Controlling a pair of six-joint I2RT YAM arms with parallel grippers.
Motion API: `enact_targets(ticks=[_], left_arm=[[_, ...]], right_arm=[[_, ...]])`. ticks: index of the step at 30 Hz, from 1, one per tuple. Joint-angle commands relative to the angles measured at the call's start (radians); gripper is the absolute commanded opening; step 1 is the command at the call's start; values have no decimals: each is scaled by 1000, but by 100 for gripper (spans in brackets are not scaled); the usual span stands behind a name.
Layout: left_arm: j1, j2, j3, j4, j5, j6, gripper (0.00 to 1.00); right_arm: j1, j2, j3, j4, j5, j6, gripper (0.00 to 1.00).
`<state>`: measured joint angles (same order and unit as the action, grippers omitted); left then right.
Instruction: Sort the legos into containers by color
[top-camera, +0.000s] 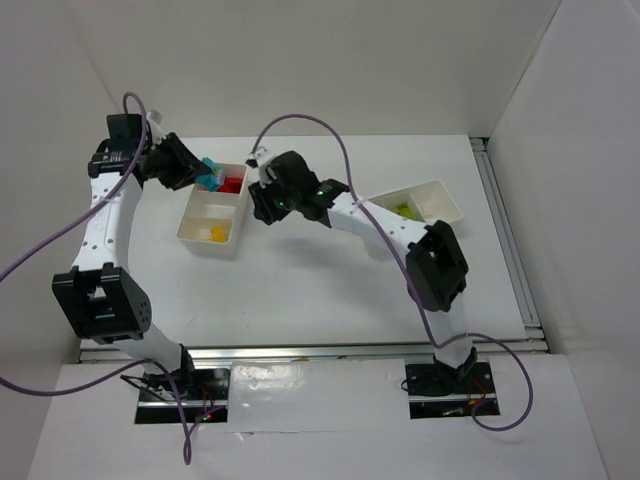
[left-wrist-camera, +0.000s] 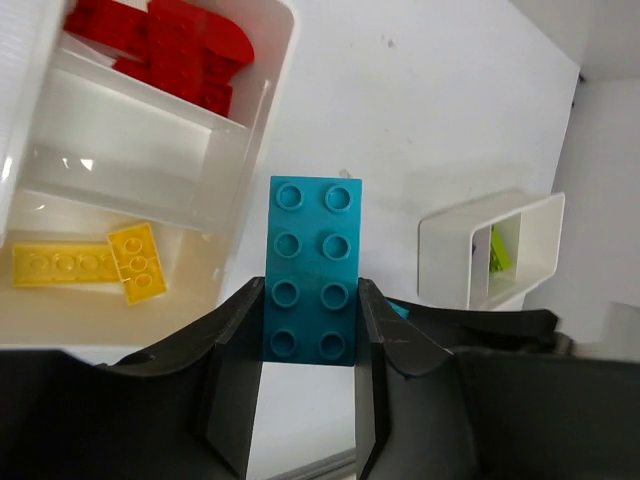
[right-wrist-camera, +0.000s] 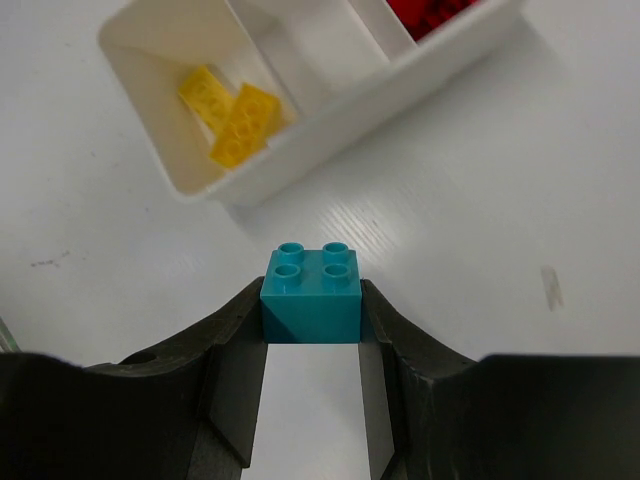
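My left gripper (top-camera: 200, 172) is shut on a cyan two-by-four brick (left-wrist-camera: 315, 265) and holds it over the far end of the left tray (top-camera: 214, 208); the brick also shows in the top view (top-camera: 210, 176). My right gripper (top-camera: 258, 205) is shut on a cyan two-by-two brick (right-wrist-camera: 312, 295) above the table, just right of that tray (right-wrist-camera: 320, 140). The left tray holds red bricks (left-wrist-camera: 165, 45) in its far compartment and two yellow bricks (left-wrist-camera: 90, 262) in its near one; its middle one is empty. The right tray (top-camera: 440, 190) holds lime green bricks (top-camera: 403, 210).
The right arm's forearm lies across the table between the two trays, over the near end of the right tray. White walls stand close on the left, the back and the right. A metal rail runs along the table's right edge (top-camera: 505, 240).
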<state>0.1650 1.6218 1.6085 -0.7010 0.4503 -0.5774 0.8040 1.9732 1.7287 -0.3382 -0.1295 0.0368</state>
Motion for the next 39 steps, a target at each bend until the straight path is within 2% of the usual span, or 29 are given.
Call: enact_targets(ticks=[1,4,9,15,17,18,19,20,21,23,24,27,30,35,39], left_arm=[[1,-77,24,-51,-148,-55,0],[25,-112,13,-51,-203,-96,0],[80,-112,22,-69,-193,-142,0],[102,-122,13,-91,-225,-174,0],[102,-132,13,-91,-234,-174,0],[102,-132,4,-91,-234,-174,0],[102,-132,4,-91,-234,-174,0],[102,-132,4,-91,-234,-174,0],[102,-132,4,-91,-234,-174,0],[102,-142,4,-91,-234,-174,0],[102,-142,4,-91,-234,-174,0],[102,-142,-5,-91,-225,-174,0],[102,-142,-15,-80,-211,-165,0],[102,-151,-56,-61,-157,-130,0],[90,-125,-78,-25,-72,-76,0]], right_arm=[[44,105,143,105,-74,5,1],[54,223,285,139,-108,5,1],[73,464,624,76,-96,-15,4],[73,541,661,146,-64,5,15],[64,567,674,166,-74,18,21],[64,567,674,180,-75,18,27],[64,576,683,180,-84,29,37],[64,576,683,189,-94,29,58],[54,576,683,189,-94,29,67],[54,566,683,189,-85,29,79],[54,566,683,189,-85,29,81],[44,529,683,168,-65,29,79],[44,458,628,148,-36,29,68],[26,245,344,254,-36,51,56],[-15,92,192,254,-164,84,56]])
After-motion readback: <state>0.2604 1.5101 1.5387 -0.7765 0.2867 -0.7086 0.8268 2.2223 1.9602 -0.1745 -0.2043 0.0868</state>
